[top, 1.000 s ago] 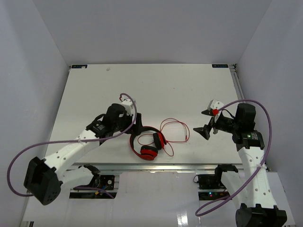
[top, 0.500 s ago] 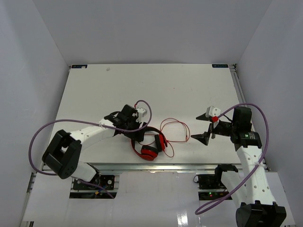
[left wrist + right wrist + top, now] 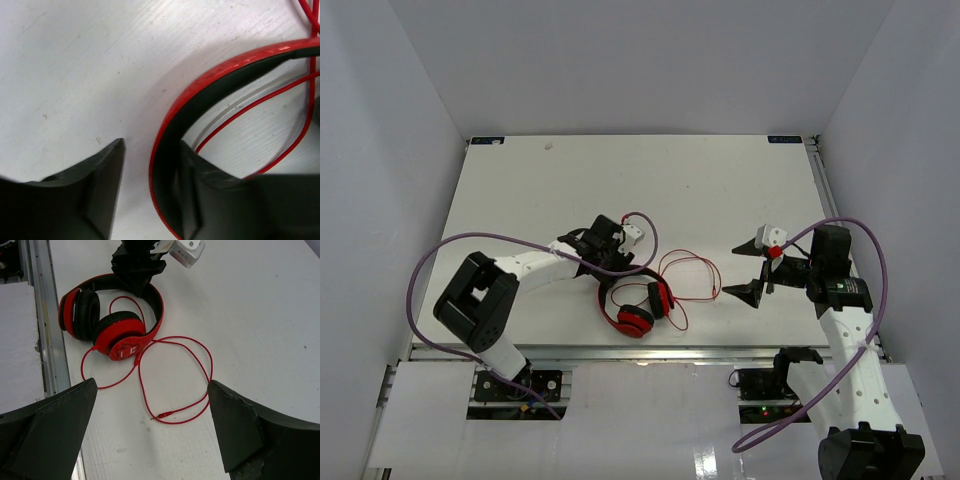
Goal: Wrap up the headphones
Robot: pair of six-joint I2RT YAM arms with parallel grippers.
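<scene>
While the left arm (image 3: 535,268) stretches low over the counter (image 3: 670,180), left end effector (image 3: 151,144): jaws apart, one finger on each side of the headband; not clamped.
Left finger (image 3: 100,185): outside the arch, with a strip of bare counter between it and the red outer edge.
Right finger (image 3: 192,200): inside the arch, against the black lining.
Headphones (image 3: 638,305): flat on the counter, near its front edge and a little left of centre, between the two arms.
Headband (image 3: 220,70): red outside, black inside; it arches away from the cups toward the left end effector.
Cups: close together at the near end; one (image 3: 122,335) lies red face up, the other (image 3: 82,315) stands on edge beside it with its black pad showing.
Cable (image 3: 692,268): thin and red, it leaves the cups and lies in loose loops to the right of the headphones; a stretch of it runs under the arch of the headband.
Plug (image 3: 162,415): lies free on the counter at the end of the far-right loop.
Right end effector (image 3: 732,269): jaws wide apart, holding nothing; it hovers just right of the cable loops, pointed at the headphones and touching neither.
</scene>
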